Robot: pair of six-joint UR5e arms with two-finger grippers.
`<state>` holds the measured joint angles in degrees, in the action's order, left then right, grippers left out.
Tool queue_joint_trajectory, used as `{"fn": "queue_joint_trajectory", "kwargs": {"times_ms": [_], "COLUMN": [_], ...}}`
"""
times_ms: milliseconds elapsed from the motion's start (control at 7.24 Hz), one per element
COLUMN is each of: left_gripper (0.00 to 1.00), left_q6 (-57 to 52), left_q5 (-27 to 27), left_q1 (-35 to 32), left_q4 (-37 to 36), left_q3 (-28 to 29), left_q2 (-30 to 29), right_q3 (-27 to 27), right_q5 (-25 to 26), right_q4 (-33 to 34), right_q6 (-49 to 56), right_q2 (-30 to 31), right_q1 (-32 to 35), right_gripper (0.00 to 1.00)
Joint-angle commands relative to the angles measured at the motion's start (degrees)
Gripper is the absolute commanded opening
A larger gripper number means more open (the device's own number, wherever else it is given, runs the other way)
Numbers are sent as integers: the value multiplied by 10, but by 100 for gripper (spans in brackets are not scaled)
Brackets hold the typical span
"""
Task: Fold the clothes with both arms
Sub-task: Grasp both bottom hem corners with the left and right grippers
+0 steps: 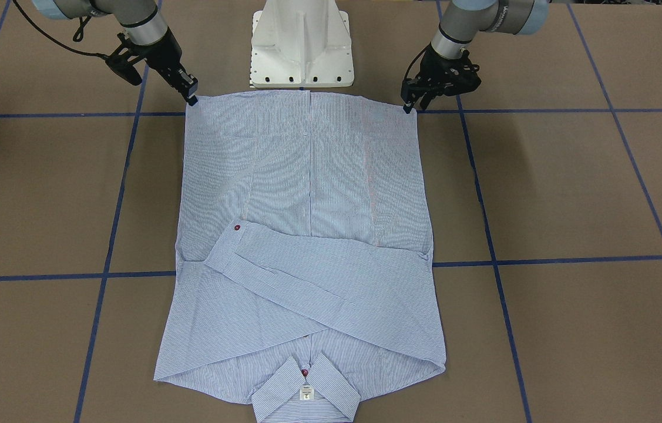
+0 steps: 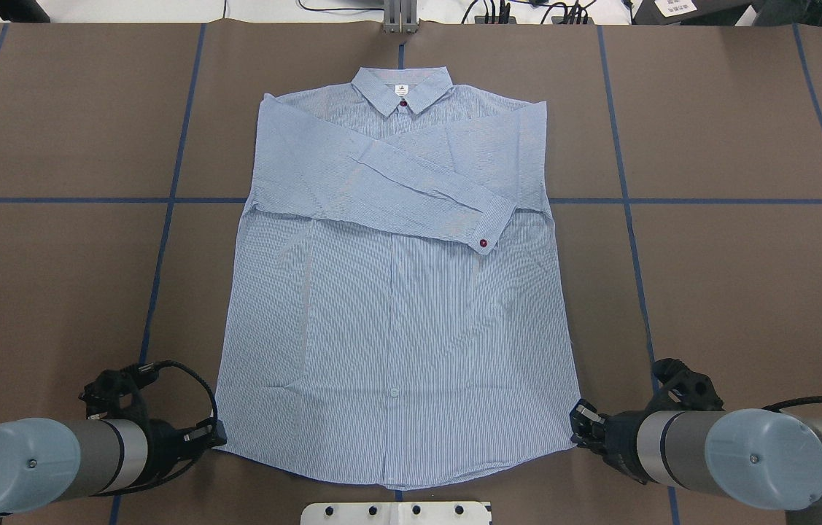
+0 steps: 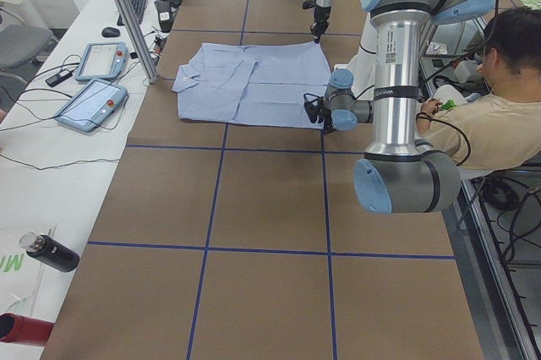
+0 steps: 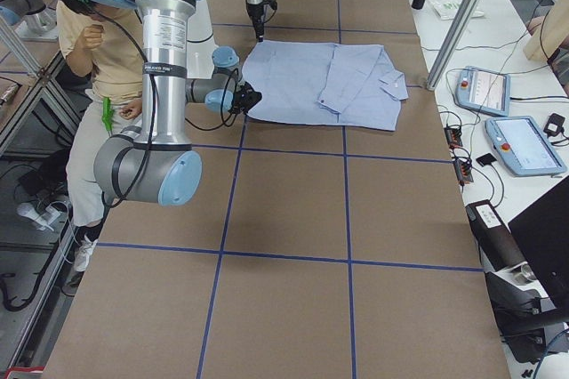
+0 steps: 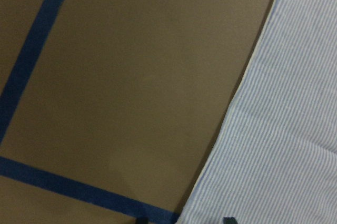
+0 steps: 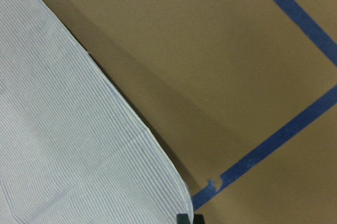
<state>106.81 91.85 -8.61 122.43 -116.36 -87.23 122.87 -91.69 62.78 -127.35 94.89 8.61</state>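
Shirt [image 2: 396,306]: sleeves [image 2: 418,193] folded in; body not yet folded. Left hand [image 2: 218,437] narrowly parted astride hem corner [image 5: 210,203]; right hand [image 2: 577,426] pinching the opposite corner.

The taped brown table [image 2: 746,292] carries the shirt [image 2: 396,313].

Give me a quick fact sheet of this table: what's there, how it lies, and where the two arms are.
Garment: light blue striped shirt, flat on the table, front up
Sleeves: folded across the chest, one cuff on top
Collar: on the side far from the robot
Left gripper: at the left corner of the hem; grip unclear
Right gripper: at the hem's right corner; pinching it
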Motion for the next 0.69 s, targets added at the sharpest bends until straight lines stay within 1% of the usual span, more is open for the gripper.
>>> {"fn": "queue_joint_trajectory", "kwargs": {"times_ms": [0, 414, 553], "left_gripper": [57, 57, 50], "left_q6": [0, 0, 0], "left_q5": [-1, -1, -1], "left_q1": [2, 3, 3], "left_q4": [0, 0, 0], "left_q3": [0, 3, 3], "left_q2": [-4, -3, -4], "right_q3": [0, 0, -1], "right_q5": [0, 0, 0], "right_q4": [0, 1, 0], "right_q6": [0, 0, 0], "right_q2": [0, 0, 0], "right_q1": [0, 0, 0], "right_gripper": [0, 0, 0]}}
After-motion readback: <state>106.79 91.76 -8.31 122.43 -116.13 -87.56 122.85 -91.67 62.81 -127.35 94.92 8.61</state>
